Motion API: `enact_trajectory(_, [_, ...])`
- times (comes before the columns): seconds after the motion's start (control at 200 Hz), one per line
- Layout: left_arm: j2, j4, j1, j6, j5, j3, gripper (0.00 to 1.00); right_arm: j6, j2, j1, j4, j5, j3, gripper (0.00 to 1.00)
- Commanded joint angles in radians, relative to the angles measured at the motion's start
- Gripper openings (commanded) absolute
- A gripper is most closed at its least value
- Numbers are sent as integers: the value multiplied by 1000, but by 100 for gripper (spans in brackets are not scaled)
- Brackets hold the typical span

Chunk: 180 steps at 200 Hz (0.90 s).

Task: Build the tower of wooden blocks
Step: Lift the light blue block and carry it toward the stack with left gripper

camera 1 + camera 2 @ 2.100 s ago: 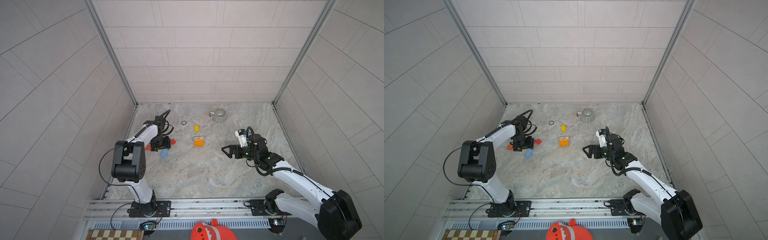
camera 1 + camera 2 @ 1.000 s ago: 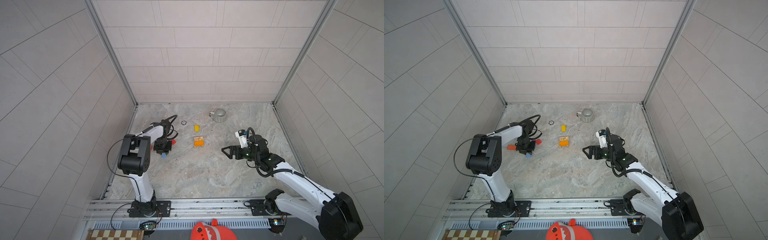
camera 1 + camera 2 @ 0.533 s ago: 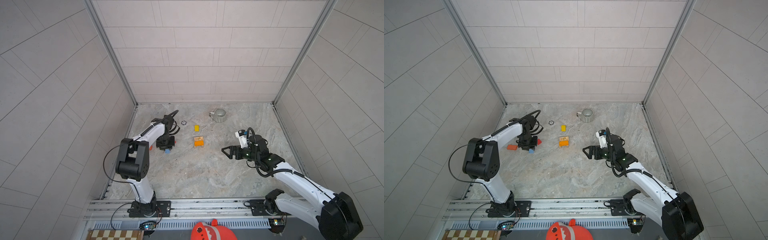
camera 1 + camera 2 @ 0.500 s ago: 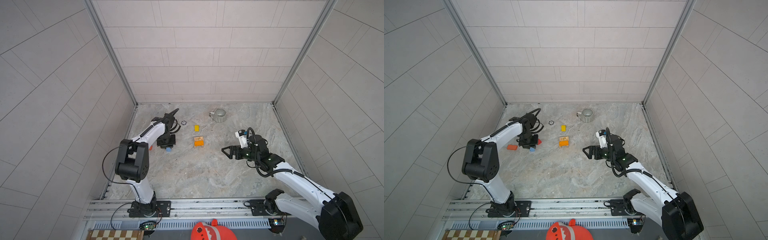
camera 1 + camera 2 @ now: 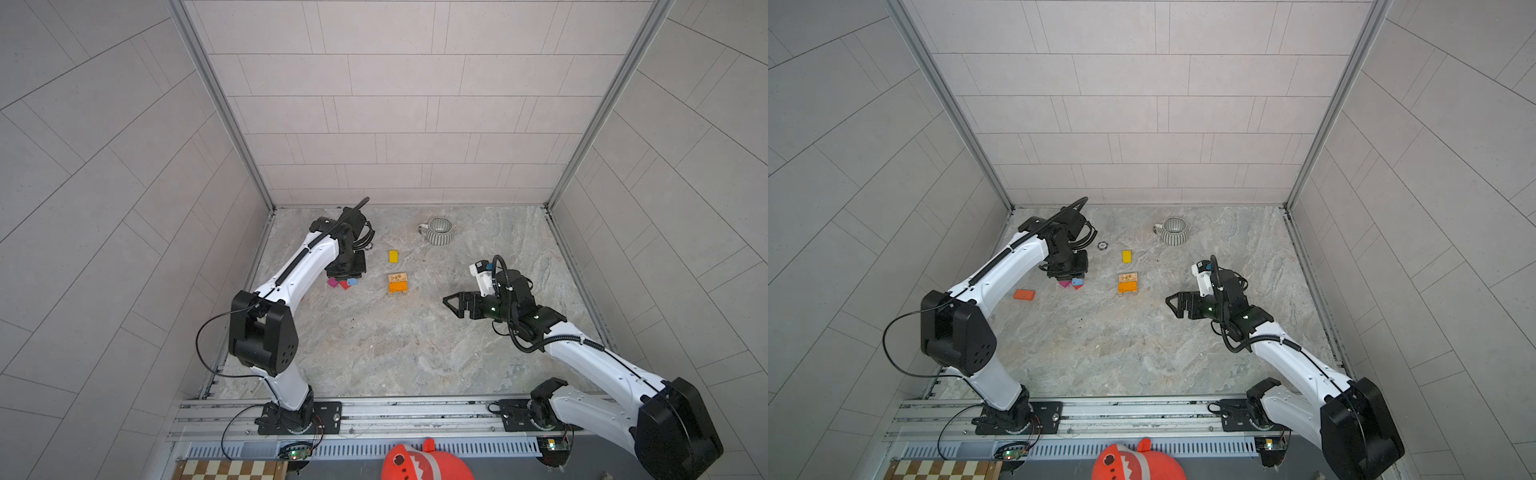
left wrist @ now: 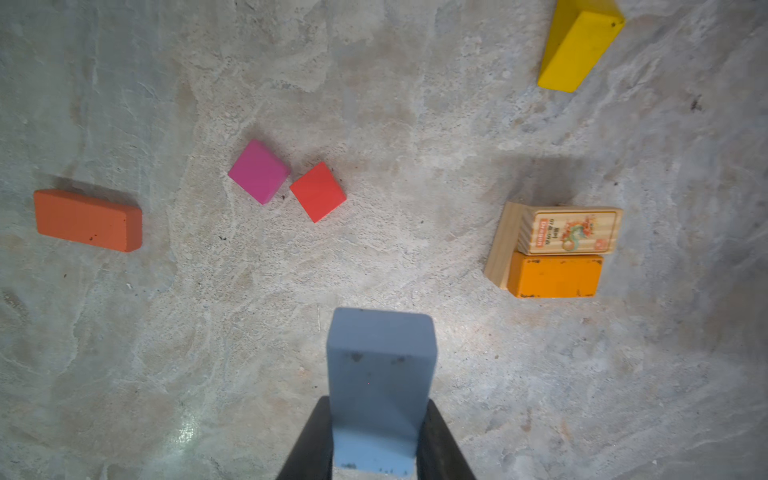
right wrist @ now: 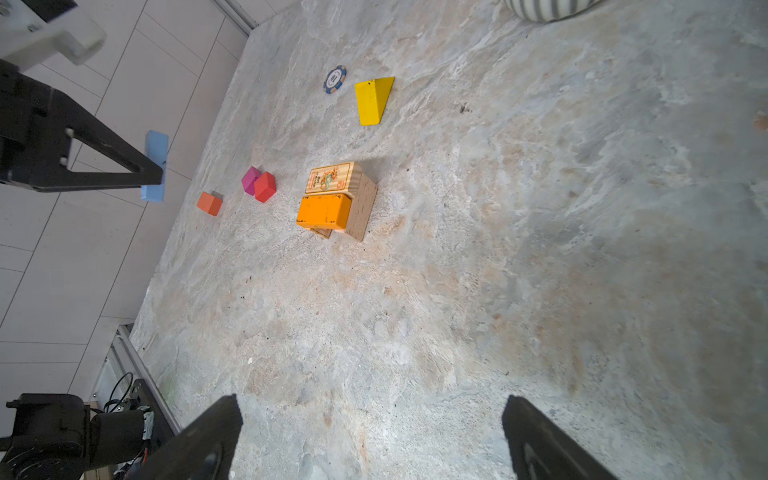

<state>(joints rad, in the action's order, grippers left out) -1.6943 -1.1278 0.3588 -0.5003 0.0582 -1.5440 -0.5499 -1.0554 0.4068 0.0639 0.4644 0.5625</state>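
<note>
My left gripper is shut on a light blue brick and holds it above the floor; in both top views it hangs over the loose bricks, left of the tower. The wood block tower is a low stack: an orange brick and a printed tan brick lie side by side on plain tan ones. A magenta brick, a red brick, an orange-red brick and a yellow brick lie loose. My right gripper is open and empty, right of the tower.
A grey-and-white striped mug stands at the back, right of centre. A small round ring lies near the yellow brick. Tiled walls close in the marbled floor on three sides; the arms' rail runs along the front.
My left gripper has lifted the blue brick off the floor and carried it to the right, toward the tower. The right arm has not moved.
</note>
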Motion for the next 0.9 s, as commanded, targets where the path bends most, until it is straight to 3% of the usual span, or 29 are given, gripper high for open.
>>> enact_trajectory(0.0, [-18, -66, 41, -52, -24, -58, 14, 8, -6, 1, 6, -18, -5, 100])
enact_trajectory(0.525, [-231, -125, 216, -140, -63, -307, 13, -2, -6, -2, 14, -48, -10, 100])
enact_trajectory(0.896, [-301, -104, 262, -187, -62, -299, 13, -12, 4, -4, 31, -73, -10, 100])
